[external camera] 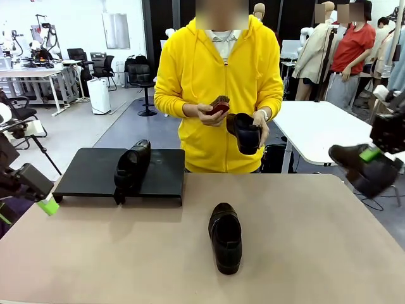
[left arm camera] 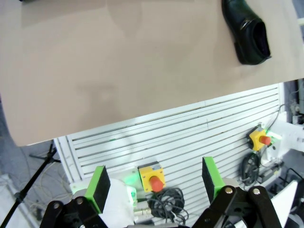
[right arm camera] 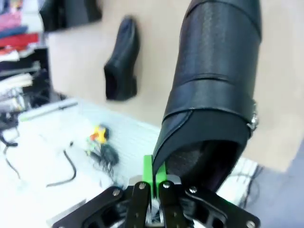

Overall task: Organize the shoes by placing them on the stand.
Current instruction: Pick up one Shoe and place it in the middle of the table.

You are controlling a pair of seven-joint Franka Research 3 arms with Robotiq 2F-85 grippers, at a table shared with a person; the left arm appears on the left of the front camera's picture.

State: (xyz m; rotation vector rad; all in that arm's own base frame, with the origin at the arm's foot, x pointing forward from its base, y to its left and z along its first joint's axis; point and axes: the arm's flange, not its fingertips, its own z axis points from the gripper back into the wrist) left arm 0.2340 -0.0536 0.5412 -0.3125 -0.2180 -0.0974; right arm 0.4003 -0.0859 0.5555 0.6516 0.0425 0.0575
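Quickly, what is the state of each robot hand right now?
The left hand is open, holding nothing.
The right hand is closed on the rim of a black loafer.

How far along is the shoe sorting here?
Done: one glossy black leather loafer sits on the low black stand. In hand: the right gripper is shut on a second loafer in the air; the person's hand holds a third loafer. Left: those two, plus the fourth loafer lying on the beige table. The left gripper is open and empty.

Shoe: toe beyond picture's top edge
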